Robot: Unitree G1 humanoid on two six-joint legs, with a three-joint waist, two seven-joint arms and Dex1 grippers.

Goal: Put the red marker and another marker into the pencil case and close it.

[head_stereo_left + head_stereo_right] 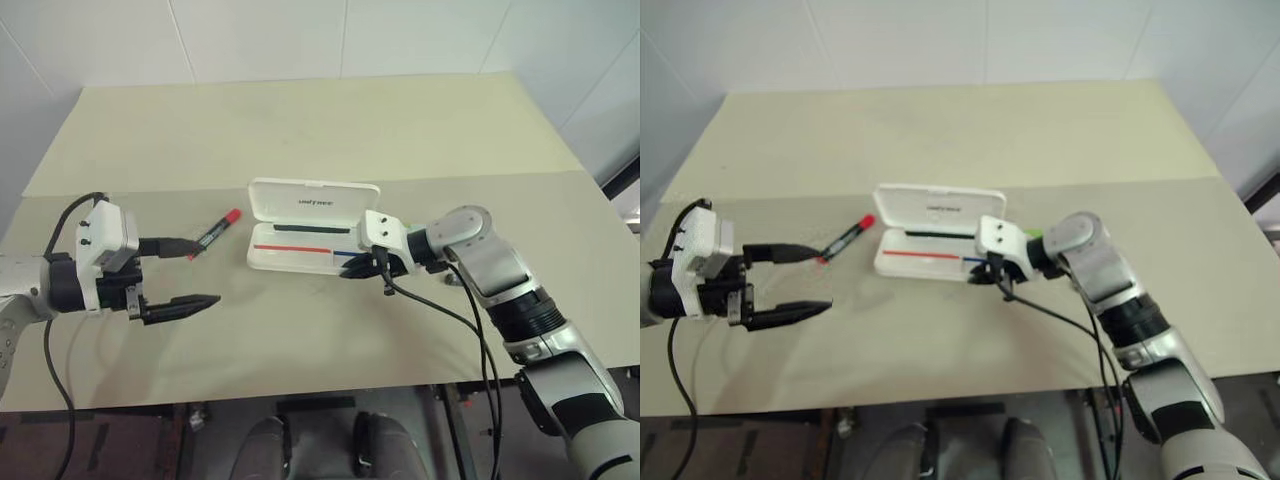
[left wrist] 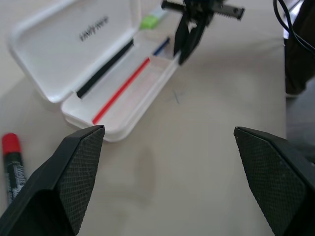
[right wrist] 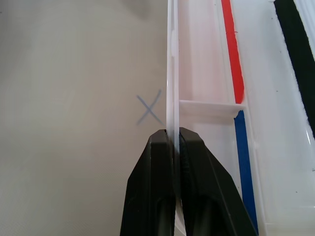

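The open pencil case (image 1: 300, 245) lies mid-frame. The right gripper (image 3: 175, 147) pinches its near wall at the right end. The red marker (image 1: 213, 234) lies left of the case, just beyond the left gripper (image 1: 188, 273), whose fingers are spread wide and empty.

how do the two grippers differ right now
The left gripper stands wide open and holds nothing, while the right gripper is shut, pinching the front wall of the pencil case. The left hovers over bare table near the red marker; the right sits at the case's right end. Both have two black fingers.
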